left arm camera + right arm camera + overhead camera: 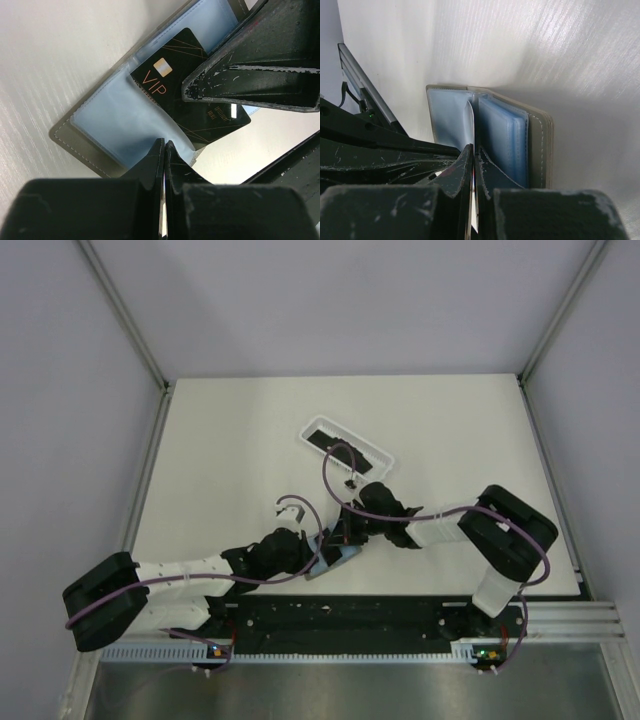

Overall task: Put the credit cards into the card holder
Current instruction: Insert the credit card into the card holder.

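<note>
The card holder (65, 140) lies open near the table's front edge, grey outside with pale blue sleeves (502, 135). A black credit card (170, 70) marked VIP lies across its open pages. My right gripper (473, 149) is shut on that card, which shows edge-on between its fingers (260, 85). My left gripper (164, 144) is shut at the near edge of a blue sleeve, which curls up beside its tips. From above, both grippers meet over the holder (342, 556). Another black card (323, 437) lies in the white tray.
The white translucent tray (380, 455) sits behind the grippers, mid-table. Purple cables loop over both arms. A black rail and aluminium frame run along the table's near edge, right in front of the holder.
</note>
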Controlling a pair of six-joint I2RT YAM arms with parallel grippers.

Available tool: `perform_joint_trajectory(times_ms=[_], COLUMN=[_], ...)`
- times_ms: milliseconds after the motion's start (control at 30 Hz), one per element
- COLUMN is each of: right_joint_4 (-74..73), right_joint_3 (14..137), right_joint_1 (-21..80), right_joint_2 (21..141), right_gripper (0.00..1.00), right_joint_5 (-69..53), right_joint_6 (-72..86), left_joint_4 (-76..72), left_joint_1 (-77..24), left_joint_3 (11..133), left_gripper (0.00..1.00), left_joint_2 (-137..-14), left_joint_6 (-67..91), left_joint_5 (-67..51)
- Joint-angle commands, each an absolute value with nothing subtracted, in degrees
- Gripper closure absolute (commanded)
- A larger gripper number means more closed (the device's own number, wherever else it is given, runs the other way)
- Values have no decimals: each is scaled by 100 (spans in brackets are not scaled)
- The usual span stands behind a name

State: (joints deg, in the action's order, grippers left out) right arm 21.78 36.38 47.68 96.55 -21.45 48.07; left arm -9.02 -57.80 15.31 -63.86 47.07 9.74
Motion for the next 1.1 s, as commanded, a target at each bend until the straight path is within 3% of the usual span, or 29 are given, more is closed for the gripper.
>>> perform_joint_trajectory(times_ms=[0, 267, 733, 1067], right_joint_4=[2355, 2478, 2531, 2707], right_joint_3=[3639, 3516, 3472, 3428], right_joint_1=[4737, 4746, 4737, 4746], right_joint_2=[9888, 10011, 10125, 10151], right_gripper=[100, 100, 100, 100], right_joint_5=[-2223, -2206, -2215, -2373], right_joint_6=[4869, 4931, 4922, 4966], left_joint_4=[-712, -440, 651, 642], left_joint_1=[-5801, -5801, -5801, -5801], left_joint_3=[1397, 1398, 791, 966], left_gripper=[100, 100, 95, 100], left_joint_2=[-6425, -6224, -4351, -4939], left_joint_6=[4711, 4790, 5274, 5291], left_joint_5=[1028, 1142, 1450, 1389])
